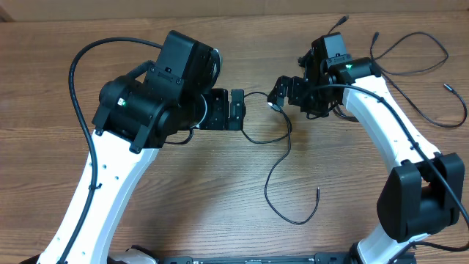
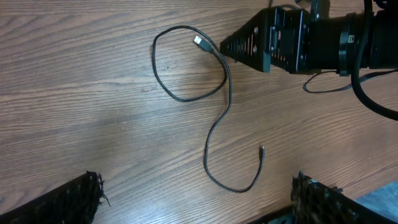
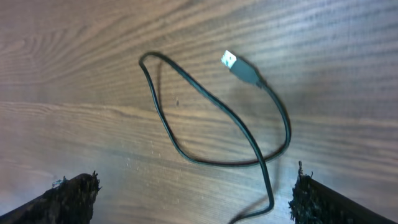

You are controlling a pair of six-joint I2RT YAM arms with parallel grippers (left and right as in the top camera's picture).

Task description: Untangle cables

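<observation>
Cable (image 2: 229, 93) loop between both spread jaws — untouched.

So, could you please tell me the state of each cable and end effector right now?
left end effector: open, empty.
right end effector: open, empty.
centre cable: lying loose, one loop crossing itself.
far-right cables: lying spread out, ungripped.
</observation>
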